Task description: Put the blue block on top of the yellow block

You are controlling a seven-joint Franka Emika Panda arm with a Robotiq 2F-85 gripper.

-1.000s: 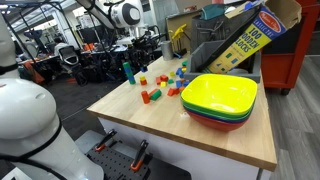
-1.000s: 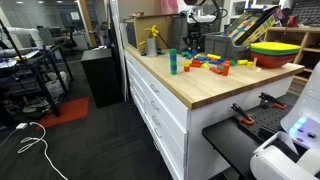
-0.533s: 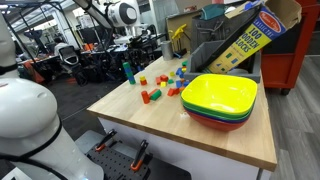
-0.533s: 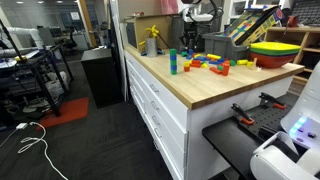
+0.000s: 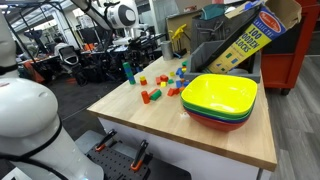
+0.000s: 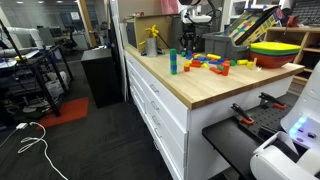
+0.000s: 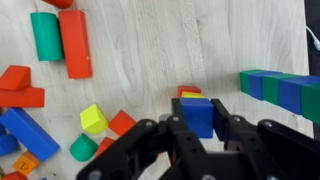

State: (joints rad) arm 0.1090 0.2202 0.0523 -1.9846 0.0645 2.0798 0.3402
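A red block [image 7: 122, 122] lies just left and a green-blue row [image 7: 280, 88] right of the blue block [image 7: 197, 110], pinched between the gripper [image 7: 197, 125]'s jaws.

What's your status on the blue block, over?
Gripper straddles blue block, grip unclear. Yellow block peeks out past it, seemingly underneath. Red block right behind.

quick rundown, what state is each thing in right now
gripper: shut on the blue block
blue block: held, over the yellow block
yellow block: mostly covered, only an edge shows
long green cylinder: lying on its side
bowls: stacked, yellow on top
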